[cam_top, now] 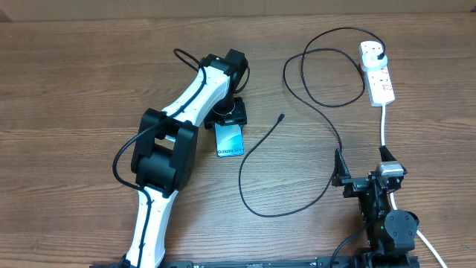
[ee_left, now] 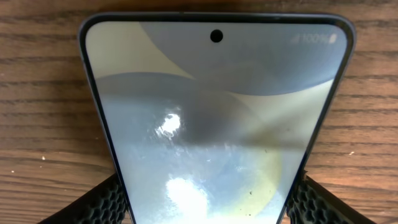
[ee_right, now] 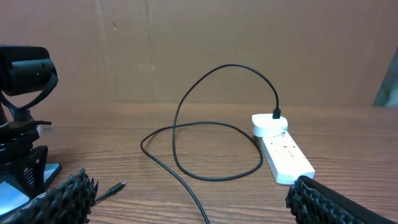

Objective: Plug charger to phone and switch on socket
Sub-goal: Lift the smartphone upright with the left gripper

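The phone [cam_top: 230, 140] lies flat on the wood table, its pale blue screen [ee_left: 214, 124] filling the left wrist view. My left gripper [cam_top: 229, 128] reaches down over its far end, and both black pads [ee_left: 112, 202] press against the phone's long edges. The charger's black cable [cam_top: 253, 158] loops across the table; its connector tip [cam_top: 280, 117] lies loose to the right of the phone, and its plug [cam_top: 381, 56] sits in the white socket strip [cam_top: 378, 74]. My right gripper [cam_top: 364, 173] stands wide open near the front edge, nothing between its fingers [ee_right: 68, 196].
The strip's thick white cord [cam_top: 384, 126] runs toward my right arm. In the right wrist view the strip [ee_right: 283, 152] lies ahead to the right and the connector tip [ee_right: 115, 186] to the left. A brown wall stands behind the table.
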